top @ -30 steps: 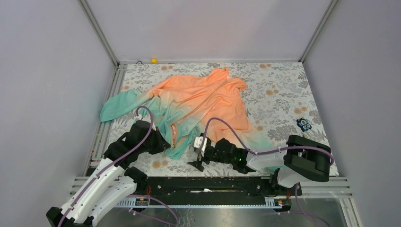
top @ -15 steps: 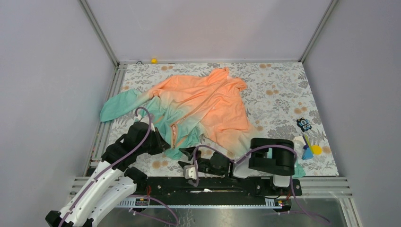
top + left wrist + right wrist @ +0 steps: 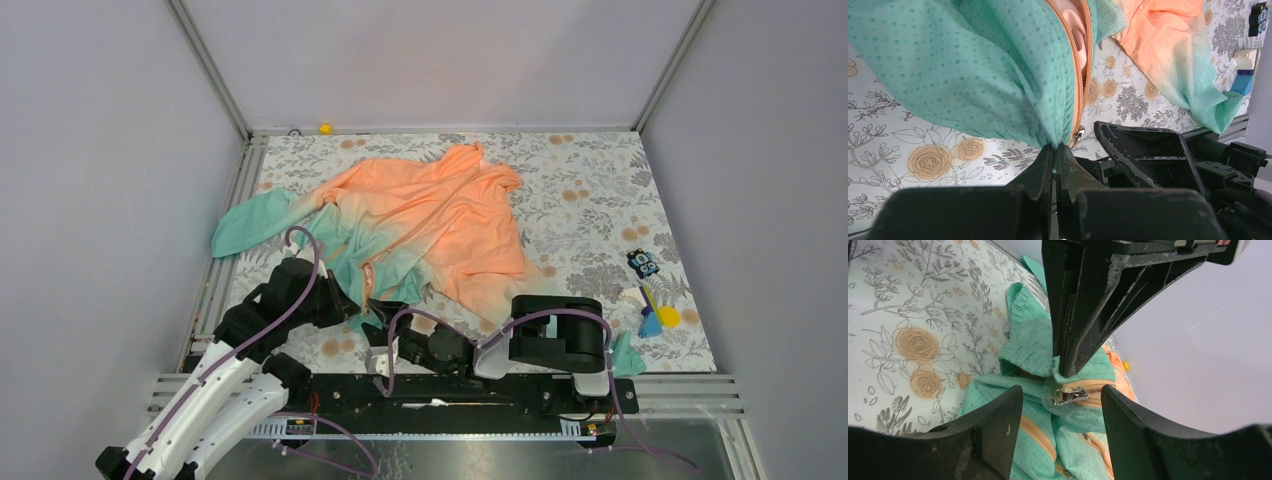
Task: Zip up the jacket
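The thin, soft jacket (image 3: 430, 215) lies on the table (image 3: 590, 190). The left hand (image 3: 1054, 150) pinches its hem (image 3: 1013, 131) below the zipper (image 3: 1076, 85); the right hand (image 3: 1062, 401) stands open around the small metal puller (image 3: 1066, 395), seemingly not touching. Grasp there.

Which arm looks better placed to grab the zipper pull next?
Probably the right arm: its open jaws straddle the zipper pull; the left arm has its jaws shut on the jacket hem.

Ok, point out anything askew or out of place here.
The jacket lies rumpled and askew, one teal sleeve reaching the left edge of the floral mat, its zipper gaping open. A small yellow object sits beyond the mat's far edge.
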`<action>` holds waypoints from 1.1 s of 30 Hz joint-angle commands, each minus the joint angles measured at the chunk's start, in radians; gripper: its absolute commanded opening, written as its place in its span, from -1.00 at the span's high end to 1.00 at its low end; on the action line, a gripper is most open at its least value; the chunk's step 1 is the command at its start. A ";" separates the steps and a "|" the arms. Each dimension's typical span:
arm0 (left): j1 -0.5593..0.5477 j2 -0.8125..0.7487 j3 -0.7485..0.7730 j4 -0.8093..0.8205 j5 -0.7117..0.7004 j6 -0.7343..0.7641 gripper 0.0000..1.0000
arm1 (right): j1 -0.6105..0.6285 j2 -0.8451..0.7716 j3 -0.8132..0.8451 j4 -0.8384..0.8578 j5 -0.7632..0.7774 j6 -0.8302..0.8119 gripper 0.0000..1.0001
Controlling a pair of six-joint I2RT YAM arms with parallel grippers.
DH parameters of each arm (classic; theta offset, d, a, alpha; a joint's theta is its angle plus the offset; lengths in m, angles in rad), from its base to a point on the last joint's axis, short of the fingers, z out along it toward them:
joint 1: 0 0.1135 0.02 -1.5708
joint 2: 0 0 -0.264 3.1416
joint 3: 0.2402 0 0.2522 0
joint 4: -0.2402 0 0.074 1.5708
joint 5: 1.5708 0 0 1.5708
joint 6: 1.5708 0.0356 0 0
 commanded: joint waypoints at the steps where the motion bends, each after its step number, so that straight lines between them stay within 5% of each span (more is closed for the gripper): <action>1: -0.001 -0.005 0.004 0.013 0.024 0.005 1.00 | 0.005 0.028 0.060 0.218 0.058 -0.028 -0.28; 17: -0.001 0.003 0.005 0.014 0.023 0.009 1.00 | 0.002 0.014 0.022 0.216 0.068 0.012 0.07; 33: -0.001 0.006 0.005 0.013 0.020 0.005 1.00 | -0.007 -0.012 0.043 0.219 0.084 0.048 -0.02</action>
